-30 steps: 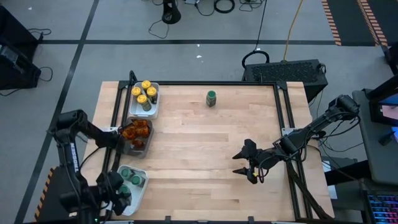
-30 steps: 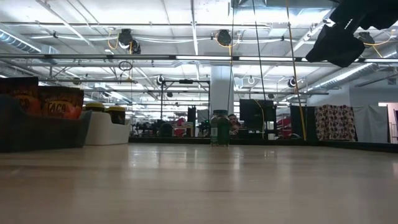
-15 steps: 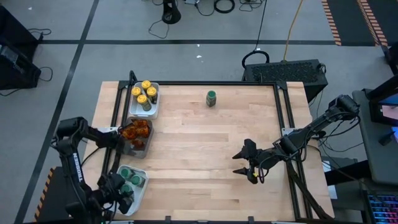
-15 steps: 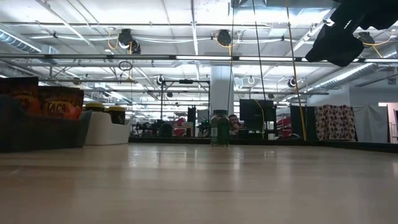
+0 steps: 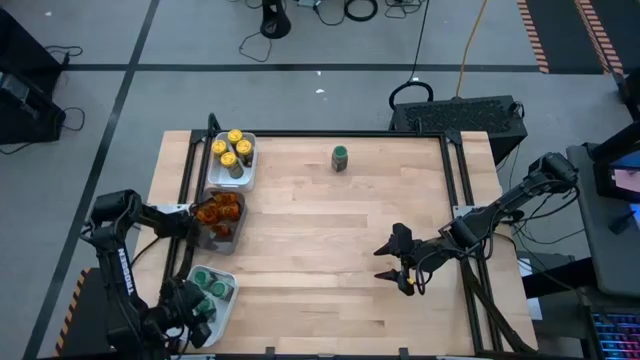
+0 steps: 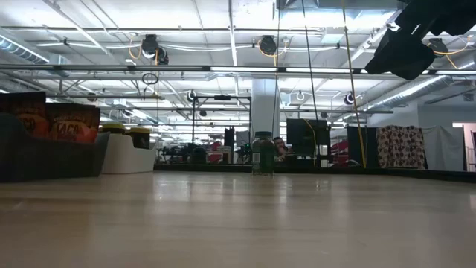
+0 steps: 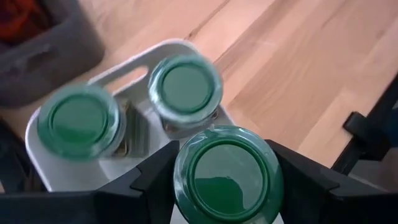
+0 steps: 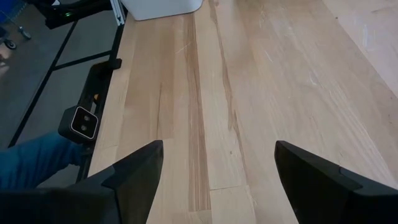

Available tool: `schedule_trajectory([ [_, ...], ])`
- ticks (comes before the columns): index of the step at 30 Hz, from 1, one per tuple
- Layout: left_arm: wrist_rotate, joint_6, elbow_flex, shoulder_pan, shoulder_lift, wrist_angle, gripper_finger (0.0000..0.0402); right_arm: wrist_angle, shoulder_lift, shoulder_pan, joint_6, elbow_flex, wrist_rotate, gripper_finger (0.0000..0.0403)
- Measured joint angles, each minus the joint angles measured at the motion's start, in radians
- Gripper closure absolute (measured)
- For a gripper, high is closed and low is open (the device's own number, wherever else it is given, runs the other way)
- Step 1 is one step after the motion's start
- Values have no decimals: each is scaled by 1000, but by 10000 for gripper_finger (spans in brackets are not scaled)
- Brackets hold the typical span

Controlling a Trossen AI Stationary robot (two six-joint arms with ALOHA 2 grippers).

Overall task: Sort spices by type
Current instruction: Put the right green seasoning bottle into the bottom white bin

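Two claws are mine to watch from afar. My right claw (image 5: 392, 264) hangs with its fingers spread wide and nothing between them; bare wooden table (image 5: 320, 230) runs broad ahead of it, and the table's near edge lies well away from it. One green-lidded jar (image 5: 340, 157) stands alone well away from that claw, near the far edge. My left claw (image 5: 197, 310) sits over the white tray (image 5: 226, 304) at the table's near left corner, its fingers (image 7: 155, 177) partly parted and pressed against either side of a green-lidded jar (image 7: 227, 174). Just past that claw, two more green-lidded jars (image 7: 127, 102) stand in the same tray. Farther along the left edge I see a dark grey tray (image 5: 222, 235) of orange-brown packets (image 5: 217, 210), then another white tray (image 5: 248, 172) of yellow-lidded jars (image 5: 231, 150).
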Motion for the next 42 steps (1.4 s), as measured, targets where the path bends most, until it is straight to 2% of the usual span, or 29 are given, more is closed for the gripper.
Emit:
schedule_trajectory([
  [5, -67, 70, 0, 10, 0, 13, 183, 0, 0, 0, 5, 0, 0, 112],
  [17, -62, 271, 0, 61, 0, 50, 182, -5, 0, 0, -3, 0, 0, 112],
  [42, -32, 242, 0, 66, 0, 26, 182, -9, 0, 0, -15, 0, 0, 112],
])
